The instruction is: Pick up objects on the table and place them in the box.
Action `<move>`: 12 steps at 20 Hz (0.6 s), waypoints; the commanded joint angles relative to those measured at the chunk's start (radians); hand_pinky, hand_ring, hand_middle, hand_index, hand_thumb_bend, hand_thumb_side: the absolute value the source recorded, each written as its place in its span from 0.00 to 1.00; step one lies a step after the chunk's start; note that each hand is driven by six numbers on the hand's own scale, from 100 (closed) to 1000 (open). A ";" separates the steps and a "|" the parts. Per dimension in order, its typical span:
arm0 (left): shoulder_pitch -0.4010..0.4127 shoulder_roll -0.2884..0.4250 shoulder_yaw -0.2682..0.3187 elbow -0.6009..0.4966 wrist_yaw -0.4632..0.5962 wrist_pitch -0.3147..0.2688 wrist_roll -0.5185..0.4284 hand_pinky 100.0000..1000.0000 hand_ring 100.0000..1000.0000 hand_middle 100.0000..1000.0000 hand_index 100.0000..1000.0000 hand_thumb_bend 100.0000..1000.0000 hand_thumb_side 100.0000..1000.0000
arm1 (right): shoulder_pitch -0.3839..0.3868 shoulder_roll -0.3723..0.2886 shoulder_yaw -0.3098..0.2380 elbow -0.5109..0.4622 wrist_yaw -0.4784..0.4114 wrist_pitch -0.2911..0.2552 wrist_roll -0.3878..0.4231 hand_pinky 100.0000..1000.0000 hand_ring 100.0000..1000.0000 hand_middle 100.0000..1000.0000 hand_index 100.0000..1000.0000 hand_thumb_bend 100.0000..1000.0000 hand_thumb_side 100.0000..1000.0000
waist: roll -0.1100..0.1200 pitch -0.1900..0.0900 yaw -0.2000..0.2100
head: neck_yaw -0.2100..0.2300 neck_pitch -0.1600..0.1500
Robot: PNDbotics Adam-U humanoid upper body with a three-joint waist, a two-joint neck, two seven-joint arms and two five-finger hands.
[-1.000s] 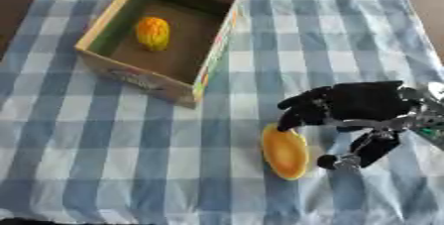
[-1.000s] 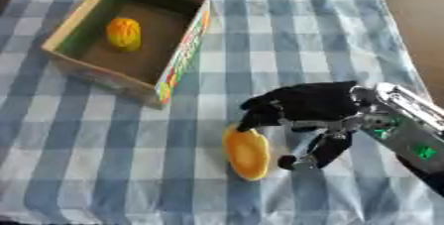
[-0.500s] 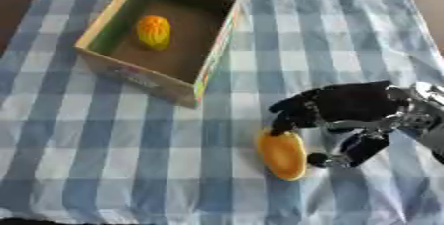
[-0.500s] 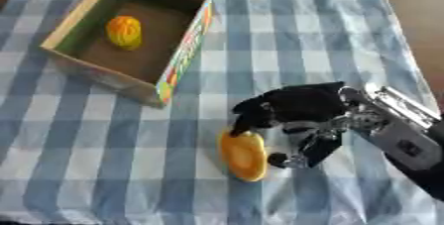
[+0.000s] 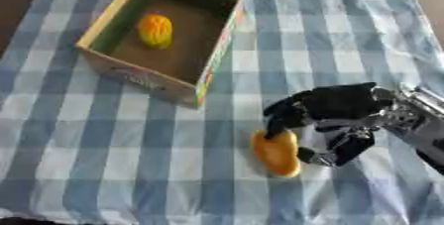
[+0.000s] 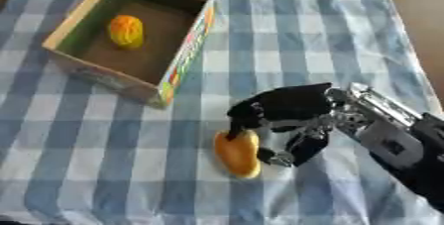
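An orange, oblong fruit-like object (image 5: 276, 153) lies on the blue checked cloth, near the front of the table. My right hand (image 5: 334, 111) reaches in from the right and arches over it: the fingers curl down at its far left end and the thumb bends down by its right side. The object still rests on the cloth. A cardboard box (image 5: 218, 30) stands open at the back left. Inside it lies a yellow-orange fruit (image 5: 155, 30). My left hand shows in neither view.
The blue and white checked cloth (image 5: 104, 140) covers the table. A brown table edge (image 6: 418, 16) shows at the far right and at the top left corner. Bare cloth lies between the box and the orange object.
My right hand has shifted left and lower, closing in around the orange object. The object has slid a little to the left. The camera view has also shifted slightly.
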 commanded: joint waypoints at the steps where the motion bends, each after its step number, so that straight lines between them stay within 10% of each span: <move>1: -0.013 0.003 0.007 -0.018 0.003 -0.002 0.004 0.75 0.72 0.63 0.79 0.15 0.45 | -0.010 -0.004 0.004 0.015 -0.005 0.002 0.012 0.84 0.93 0.69 0.78 0.00 0.04 | 0.002 -0.012 0.002 | -0.007 -0.015; 12: -0.014 0.000 0.010 -0.018 0.005 -0.003 0.004 0.75 0.72 0.63 0.79 0.14 0.46 | -0.025 0.021 0.000 0.048 0.014 0.057 -0.149 0.74 0.77 0.48 0.52 0.00 0.05 | 0.001 -0.009 0.006 | -0.009 -0.015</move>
